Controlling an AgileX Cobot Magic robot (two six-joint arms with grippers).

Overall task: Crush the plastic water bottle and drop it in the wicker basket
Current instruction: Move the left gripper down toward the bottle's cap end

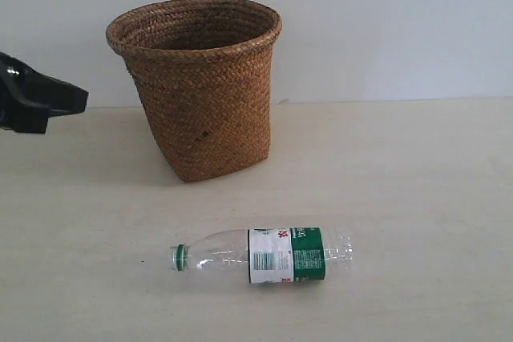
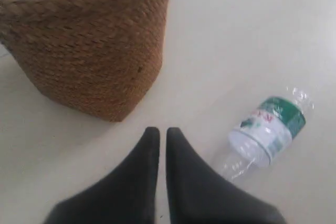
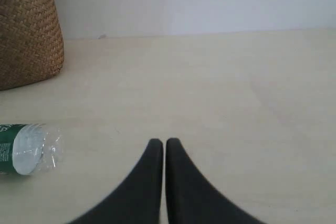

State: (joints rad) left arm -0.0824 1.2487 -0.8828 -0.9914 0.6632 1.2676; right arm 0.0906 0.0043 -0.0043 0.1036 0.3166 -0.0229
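There is one bottle, with one green cap and one label on it. There is one basket. There is one table under them. There are two grippers, the left gripper and the right gripper. Each has two black fingers, so four fingers in all

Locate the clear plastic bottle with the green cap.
In the exterior view the clear plastic bottle lies on its side on the pale table, in front of the brown wicker basket and apart from it, cap pointing left.
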